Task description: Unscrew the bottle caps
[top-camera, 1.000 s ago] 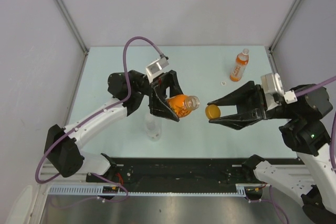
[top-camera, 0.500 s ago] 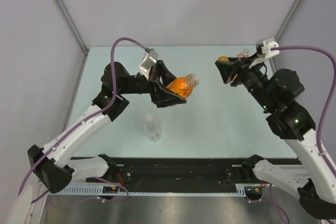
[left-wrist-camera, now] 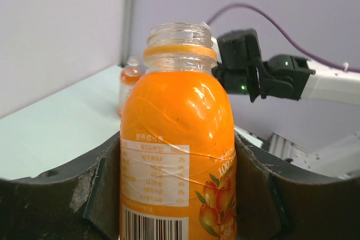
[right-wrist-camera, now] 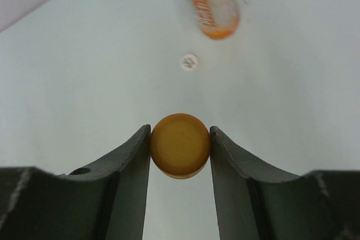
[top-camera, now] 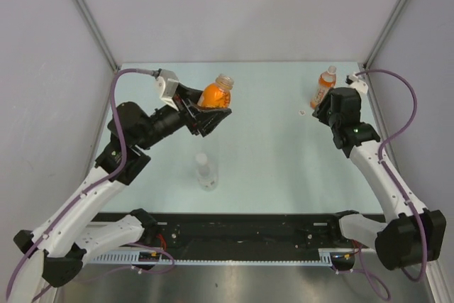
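My left gripper (left-wrist-camera: 177, 155) is shut on the short squat orange bottle (left-wrist-camera: 177, 133), holding it upright above the table's far left (top-camera: 214, 96); its neck (left-wrist-camera: 181, 35) is bare and uncapped. My right gripper (right-wrist-camera: 180, 139) is shut on the orange cap (right-wrist-camera: 180, 145), held above the table. Just beyond it stands the taller orange bottle (right-wrist-camera: 207, 4) (top-camera: 323, 89) with a white cap (top-camera: 331, 69) on. A small white sticker (right-wrist-camera: 189, 62) (top-camera: 302, 112) lies on the table beside it. The clear bottle (top-camera: 206, 171) stands capped near the front left.
The right arm's wrist (top-camera: 340, 108) sits close to the tall bottle and the right wall post (top-camera: 369, 69). The left arm's purple cable (top-camera: 120, 104) loops over its elbow. The black base rail (top-camera: 241, 228) runs along the near edge.
The left arm swung the squat bottle up and to the far left, turning it upright. The right arm carried the orange cap to the far right, beside the tall bottle.
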You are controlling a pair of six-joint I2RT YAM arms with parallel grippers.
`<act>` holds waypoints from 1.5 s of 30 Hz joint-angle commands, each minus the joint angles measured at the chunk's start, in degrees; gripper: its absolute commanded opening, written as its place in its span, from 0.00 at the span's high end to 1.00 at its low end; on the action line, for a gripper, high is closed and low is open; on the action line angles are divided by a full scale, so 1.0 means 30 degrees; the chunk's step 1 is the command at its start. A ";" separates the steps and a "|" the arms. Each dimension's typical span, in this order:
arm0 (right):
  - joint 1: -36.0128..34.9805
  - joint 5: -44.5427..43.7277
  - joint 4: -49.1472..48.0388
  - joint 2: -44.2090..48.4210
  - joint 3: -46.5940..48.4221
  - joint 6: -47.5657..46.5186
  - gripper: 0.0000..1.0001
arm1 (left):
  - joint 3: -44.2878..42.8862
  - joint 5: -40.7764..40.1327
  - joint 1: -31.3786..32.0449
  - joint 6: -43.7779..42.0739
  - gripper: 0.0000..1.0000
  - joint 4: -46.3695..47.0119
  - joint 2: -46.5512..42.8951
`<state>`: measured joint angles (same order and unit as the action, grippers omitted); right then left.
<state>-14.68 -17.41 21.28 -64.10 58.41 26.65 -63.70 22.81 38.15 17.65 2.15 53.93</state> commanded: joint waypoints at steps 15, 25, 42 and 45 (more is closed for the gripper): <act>0.0616 -0.5709 -0.4364 -0.5967 -0.2331 0.2307 1.00 | 0.3127 -0.4730 -0.0032 -0.0082 1.00 0.0220 -0.3328; -0.0908 -0.5595 -0.5305 -0.8399 -0.2713 0.3361 1.00 | 0.3743 -0.4644 0.0144 0.0006 1.00 0.0718 -0.3709; -0.1407 -0.4422 -0.5131 -1.2149 -0.1631 0.3303 1.00 | 0.4066 -0.4556 0.0437 0.0152 1.00 0.0689 -0.3622; -0.1319 -0.4247 -0.4546 -1.2968 -0.0869 0.3215 1.00 | 0.4066 -0.4527 0.0437 0.0211 1.00 0.0630 -0.3651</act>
<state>-18.76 -30.59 6.20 -100.14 52.34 35.79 -51.48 9.19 39.16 17.63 2.42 43.46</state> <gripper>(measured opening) 0.464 0.660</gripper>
